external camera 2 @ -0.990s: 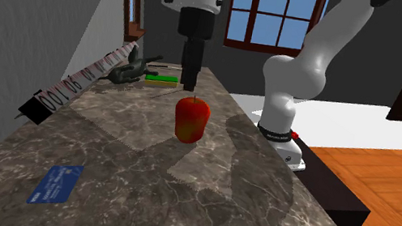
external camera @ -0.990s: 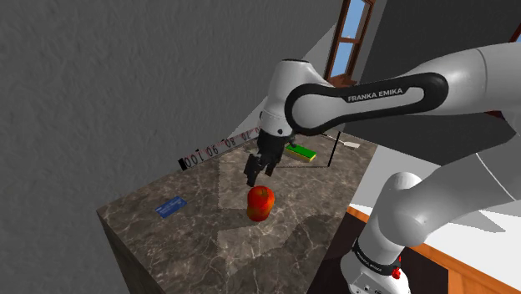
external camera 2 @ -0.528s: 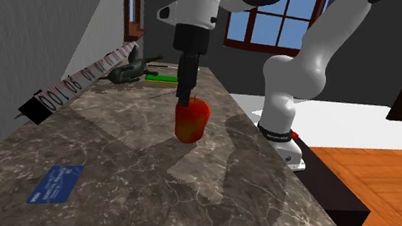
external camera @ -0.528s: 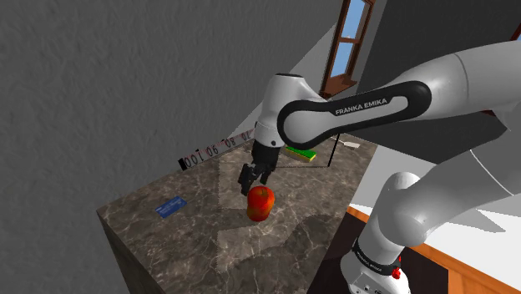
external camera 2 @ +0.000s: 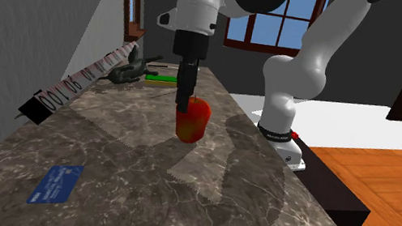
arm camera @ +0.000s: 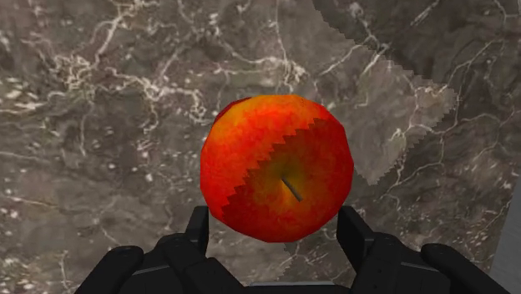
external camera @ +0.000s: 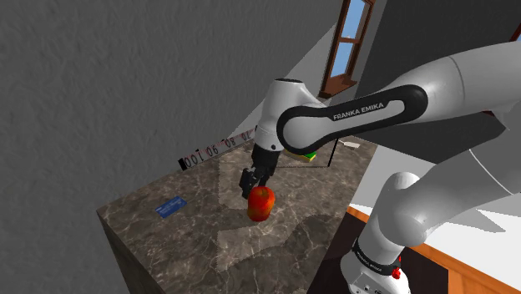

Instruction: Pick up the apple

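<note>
A red-orange apple (external camera: 261, 203) stands upright on the dark marble counter (external camera: 200, 242), near its middle. My black gripper (external camera: 253, 185) has come down from above onto the apple's top. In the second exterior view the gripper (external camera 2: 184, 107) reaches into the upper part of the apple (external camera 2: 193, 123). The wrist view looks down on the apple (arm camera: 275, 167) and its stem. The gripper (arm camera: 275, 232) is open, one finger on each side of the fruit, and the fingertips (arm camera: 198, 227) are partly hidden behind it. I cannot tell if they touch it.
A blue card (external camera: 170, 207) lies near the counter's front corner. A black-and-white ruler strip (external camera: 217, 148) runs along the grey wall. A green flat object (external camera 2: 161, 78) and a dark tool (external camera 2: 132, 69) lie at the far end. The counter edge drops off beside the stand.
The gripper has dropped from just above the apple down around its top. The apple has stayed in place.
</note>
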Robot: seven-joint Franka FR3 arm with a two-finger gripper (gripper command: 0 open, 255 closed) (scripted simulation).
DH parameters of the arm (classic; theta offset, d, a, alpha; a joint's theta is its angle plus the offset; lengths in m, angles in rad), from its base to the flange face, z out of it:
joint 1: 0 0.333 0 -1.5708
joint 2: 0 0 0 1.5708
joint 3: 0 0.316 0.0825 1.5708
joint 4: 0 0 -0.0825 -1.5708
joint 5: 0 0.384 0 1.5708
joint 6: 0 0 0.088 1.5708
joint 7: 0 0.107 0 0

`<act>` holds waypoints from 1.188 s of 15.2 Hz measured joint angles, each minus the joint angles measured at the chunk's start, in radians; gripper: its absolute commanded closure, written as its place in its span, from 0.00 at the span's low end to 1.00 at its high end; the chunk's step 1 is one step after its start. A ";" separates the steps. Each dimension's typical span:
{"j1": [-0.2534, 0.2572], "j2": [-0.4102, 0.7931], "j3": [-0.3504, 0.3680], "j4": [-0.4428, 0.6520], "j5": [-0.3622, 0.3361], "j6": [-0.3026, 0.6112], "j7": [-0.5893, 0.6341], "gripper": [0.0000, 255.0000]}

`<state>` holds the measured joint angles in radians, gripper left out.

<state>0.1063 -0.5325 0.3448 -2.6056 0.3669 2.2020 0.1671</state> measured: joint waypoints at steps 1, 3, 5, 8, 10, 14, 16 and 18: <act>0.000 0.000 0.000 0.000 0.000 0.000 0.000 1.00; 0.001 -0.001 0.000 -0.001 0.001 0.000 0.000 1.00; 0.000 0.001 0.000 0.000 0.000 0.002 0.000 1.00; -0.002 -0.007 -0.004 0.019 -0.006 -0.030 0.004 1.00; -0.004 -0.019 -0.009 0.038 -0.012 -0.060 0.009 1.00; -0.007 -0.036 -0.018 0.078 -0.022 -0.118 0.017 1.00; -0.009 -0.043 -0.023 0.100 -0.027 -0.146 0.021 1.00; -0.010 -0.050 -0.028 0.123 -0.032 -0.176 0.026 1.00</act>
<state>0.0963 -0.5830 0.3169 -2.4830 0.3349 2.0262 0.1927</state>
